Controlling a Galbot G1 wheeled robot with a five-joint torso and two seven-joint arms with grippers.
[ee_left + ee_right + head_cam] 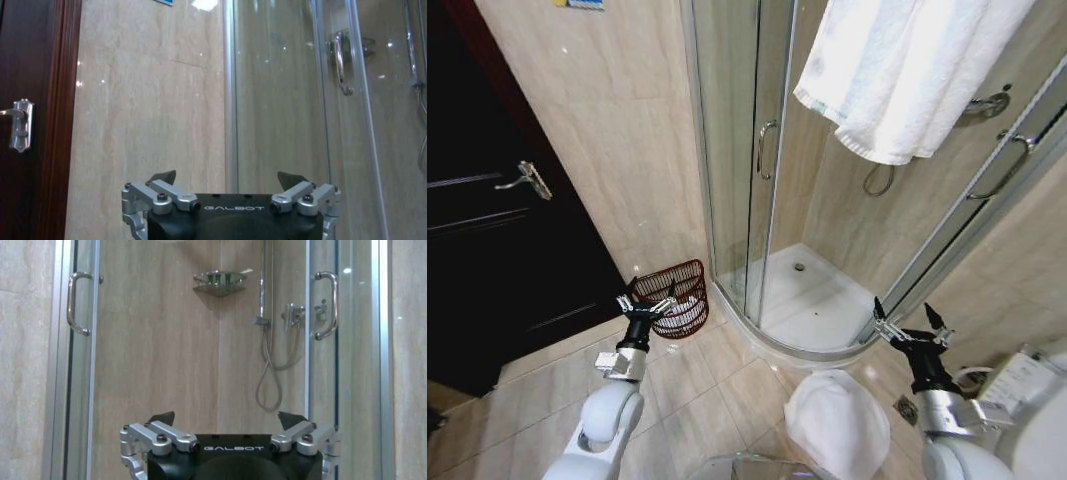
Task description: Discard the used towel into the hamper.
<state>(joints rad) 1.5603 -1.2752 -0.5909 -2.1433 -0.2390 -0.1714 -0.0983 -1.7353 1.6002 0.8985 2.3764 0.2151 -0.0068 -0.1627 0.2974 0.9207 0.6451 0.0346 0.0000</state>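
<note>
The hamper (pixel 670 297) sits on the tiled floor (pixel 717 385) against the beige wall, just beside the curved edge of the shower enclosure (pixel 757 180), at about ten o'clock from the robot. The left hand (pixel 652 306) is raised in front of the hamper's near rim, its fingers spread apart and grasping nothing; the left wrist view shows the same released fingers (pixel 163 176) against the wall and the shower's glass. The right hand (pixel 910 322) hangs at about two o'clock near the shower's base, also released and empty. A white towel (pixel 897 70) hangs high at one o'clock in front of the shower glass, well apart from both hands.
</note>
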